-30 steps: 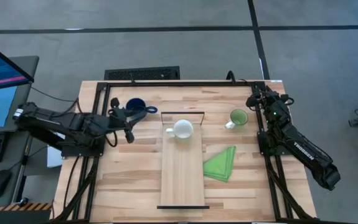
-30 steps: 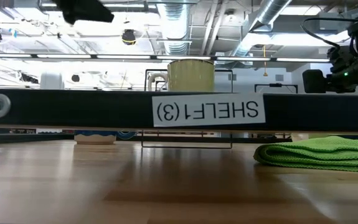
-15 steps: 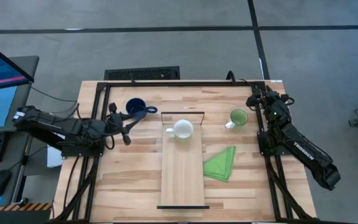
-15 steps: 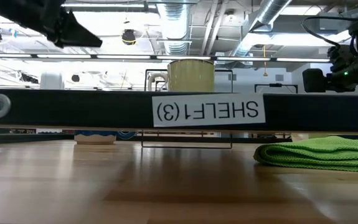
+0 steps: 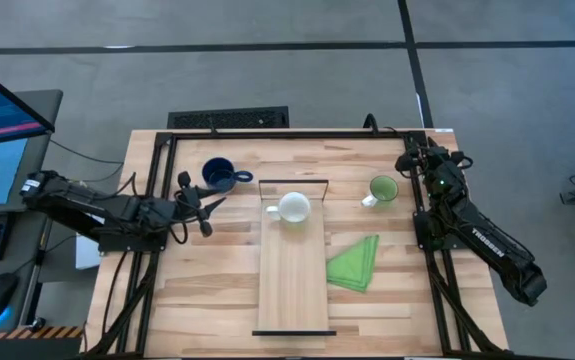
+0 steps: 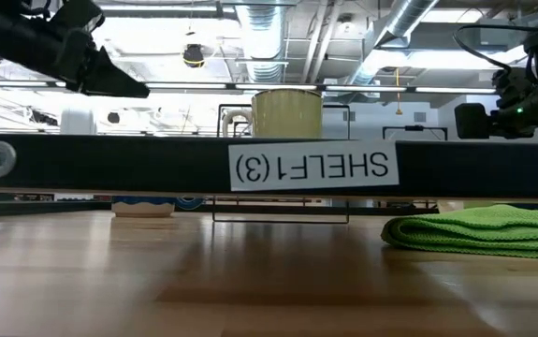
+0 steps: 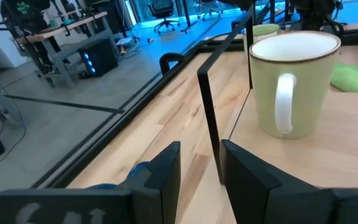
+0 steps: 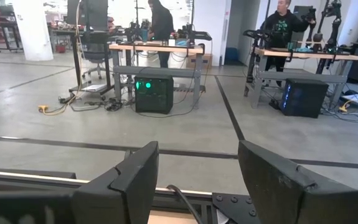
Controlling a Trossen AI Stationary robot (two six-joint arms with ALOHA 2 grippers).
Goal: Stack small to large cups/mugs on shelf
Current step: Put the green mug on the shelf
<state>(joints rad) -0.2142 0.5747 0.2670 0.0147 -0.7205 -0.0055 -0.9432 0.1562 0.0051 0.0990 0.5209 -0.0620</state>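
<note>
The white mug [image 5: 293, 207] sits far along the shelf [image 5: 292, 285]; rigid, breakable, best pinched at the rim. Left gripper [image 5: 205, 206] narrowly parted, empty; right gripper [image 5: 407, 157] wide, empty.

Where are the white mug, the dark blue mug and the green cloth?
white mug [image 5: 294, 207], high view, its rim
dark blue mug [image 5: 217, 173], high view, its opening
green cloth [image 5: 354, 264], high view, its middle fold

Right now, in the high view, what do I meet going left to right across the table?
Left gripper → dark blue mug → white mug on the shelf → green cloth → light green mug → right gripper.
</note>
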